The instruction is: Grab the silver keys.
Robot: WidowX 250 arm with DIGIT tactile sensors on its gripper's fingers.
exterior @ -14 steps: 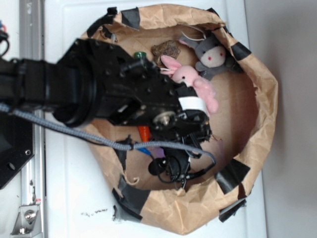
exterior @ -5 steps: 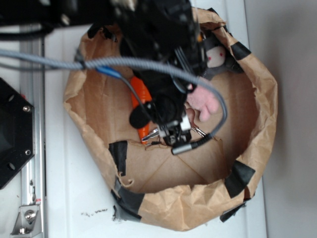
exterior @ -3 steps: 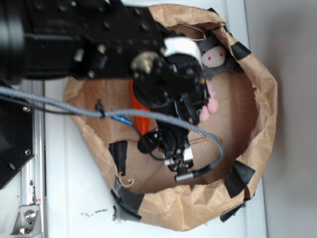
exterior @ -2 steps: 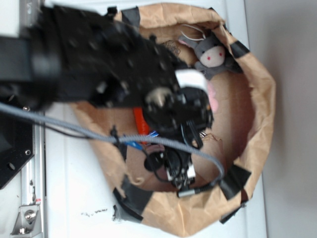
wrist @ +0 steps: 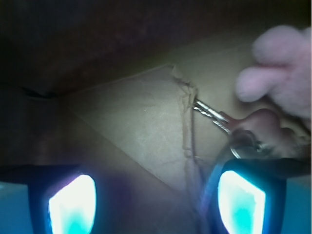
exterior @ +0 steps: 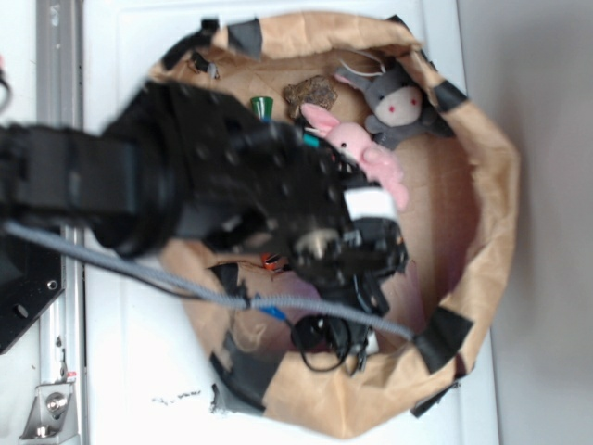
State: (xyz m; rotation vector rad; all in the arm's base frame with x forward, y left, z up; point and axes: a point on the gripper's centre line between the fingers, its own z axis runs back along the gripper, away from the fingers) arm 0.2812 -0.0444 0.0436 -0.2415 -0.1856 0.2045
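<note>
White tabletop (exterior: pixel 139 371) carries a taped brown paper bag (exterior: pixel 491 232) holding a pink plush rabbit (exterior: pixel 357 148) and a grey plush toy (exterior: pixel 398 102) near 1 o'clock. Inside it, the gripper (wrist: pixel 156 195) is spread open, its 2 fingers (wrist: pixel 73 204) well apart. In the wrist view the silver keys (wrist: pixel 229 127) lie at 3 o'clock — just above the right finger, below the rabbit.

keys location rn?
Wrist view, right side: the silver keys lie on the brown paper floor, just below the pink plush and above the gripper's right finger. Exterior view hides them.
</note>
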